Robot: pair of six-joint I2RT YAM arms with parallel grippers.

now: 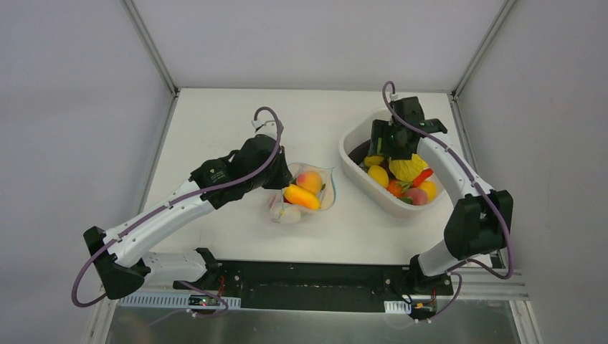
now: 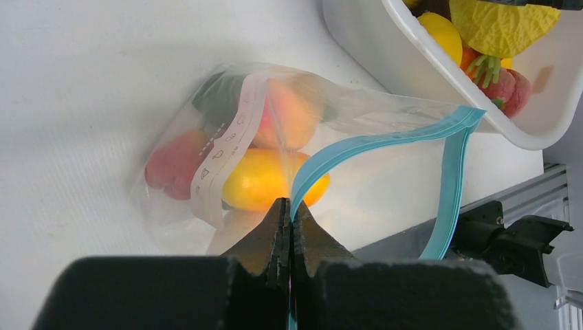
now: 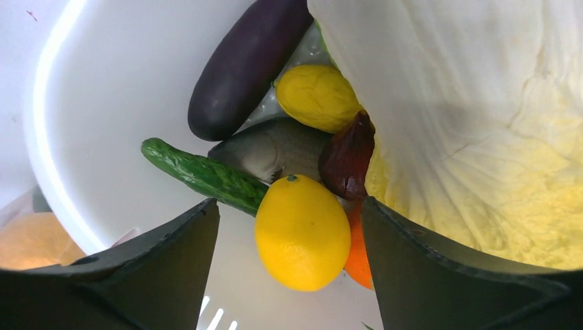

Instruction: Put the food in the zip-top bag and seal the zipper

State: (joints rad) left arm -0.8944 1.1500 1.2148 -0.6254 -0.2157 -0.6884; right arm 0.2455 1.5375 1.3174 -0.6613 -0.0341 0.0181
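The clear zip-top bag [image 1: 305, 193] lies mid-table with an orange-yellow fruit [image 2: 265, 180], a peach and a red piece inside. Its teal-blue zipper [image 2: 385, 137] gapes open. My left gripper [image 2: 290, 206] is shut on the zipper edge of the bag and holds the mouth up. My right gripper [image 3: 289, 227] is open, above the food in the white tub [image 1: 358, 168], with a yellow lemon [image 3: 301, 230] below its fingertips. Around it lie a purple eggplant [image 3: 244, 65], a green cucumber [image 3: 199, 175], another yellow fruit [image 3: 316, 96] and a large pale cabbage [image 3: 467, 124].
The white tub stands right of the bag, close to its open mouth [image 2: 440, 62]. It holds several more toy foods, red and orange among them [image 1: 412, 190]. Grey walls close in the table on three sides. A black rail [image 1: 315, 283] runs along the near edge.
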